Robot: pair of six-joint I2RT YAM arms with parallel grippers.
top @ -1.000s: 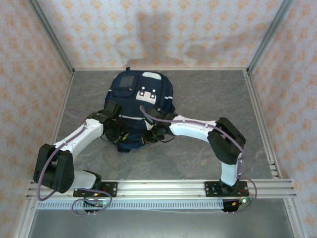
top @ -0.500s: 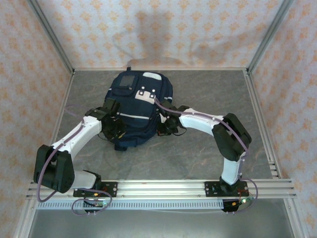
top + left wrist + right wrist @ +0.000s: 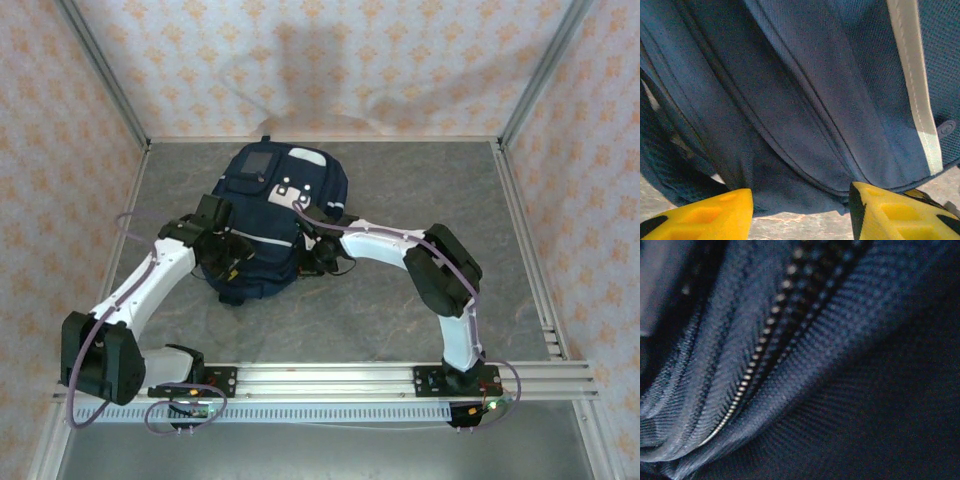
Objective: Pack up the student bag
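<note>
While the backpack [image 3: 283, 205] lies flat on the grey table [image 3: 420, 190], toward its far middle, we have our left gripper [image 3: 228, 262] at its near left edge. The yellow fingers [image 3: 705, 215] are spread apart, with navy fabric just beyond them and nothing pinched. Our right gripper [image 3: 318, 256] presses against the backpack's near right side, jaws clenched; whether they trap fabric we cannot tell. A zipper [image 3: 760, 360] runs close before the right wrist camera.
</note>
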